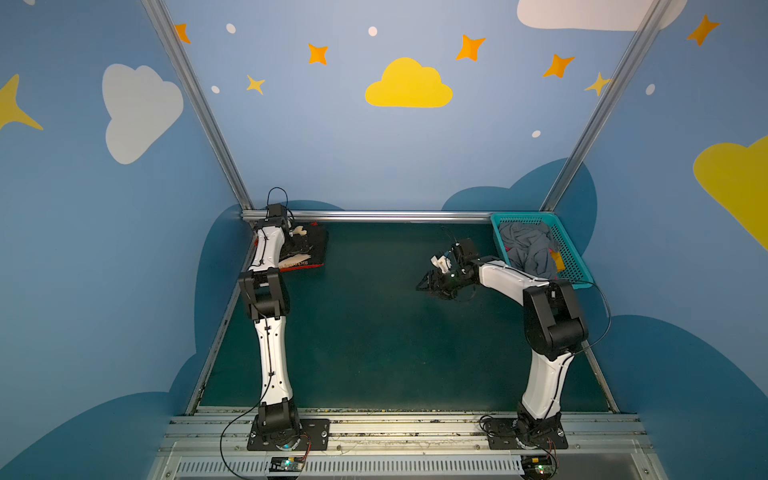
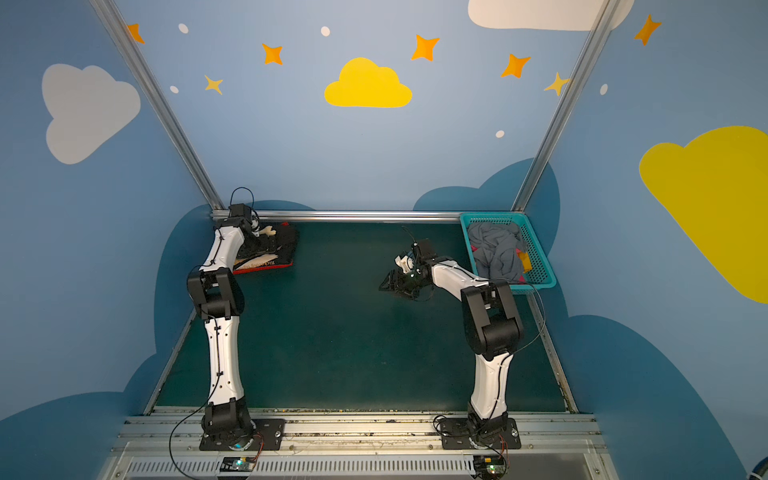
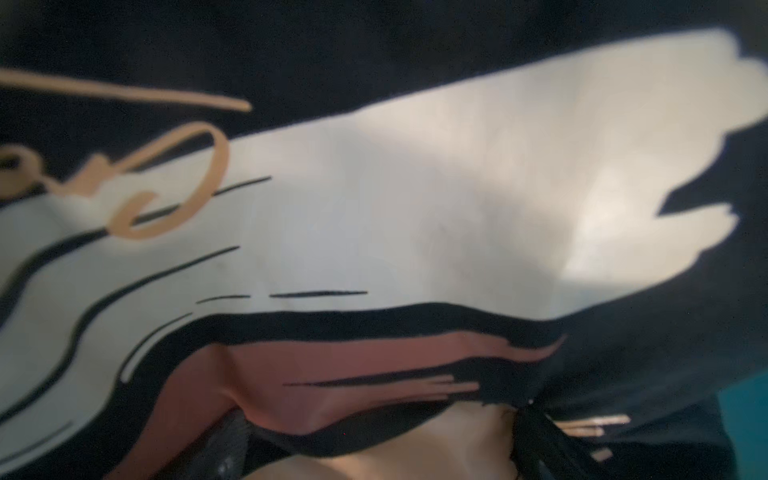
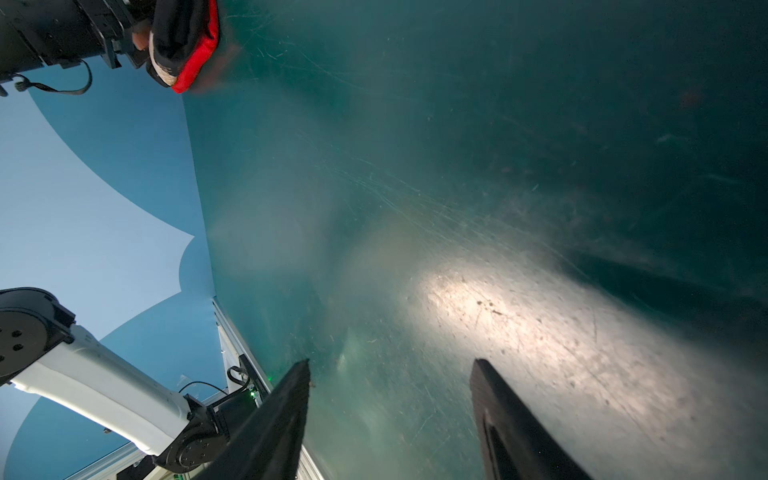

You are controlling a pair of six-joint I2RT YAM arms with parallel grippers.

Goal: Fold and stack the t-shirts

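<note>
1. Blue walls painted with clouds and stars close round the dark green bench (image 1: 374, 340), whose middle is bare in both top views
2. At the far left corner the black t-shirt (image 1: 309, 245), printed with cream and brown strokes, lies folded on top of the red t-shirt (image 1: 305, 266), which shows only as a thin red edge underneath; I judge the fold-and-stack step for this pair to be near its close
3. My left end effector (image 1: 300, 237) is down over that stack with its fingers spread wide; my left wrist view is filled by the shirt's print at blurring closeness, and I cannot tell whether I press on the cloth or hang just above it
4. My right end effector (image 4: 392, 368) hangs released over bare bench near the middle, with nothing between its fingers
5. At the far right corner a teal basket (image 1: 524, 216) holds crumpled grey cloth (image 1: 525, 249) with scraps of yellow and pink beside it; I cannot tell whether these are more t-shirts
6. Next, as I judge it, my left end effector should rise straight up, so that no finger drags the top layer and reopens the fold; then my right end effector could turn to the basket close behind it, pinch the grey cloth and carry it to the clear middle
</note>
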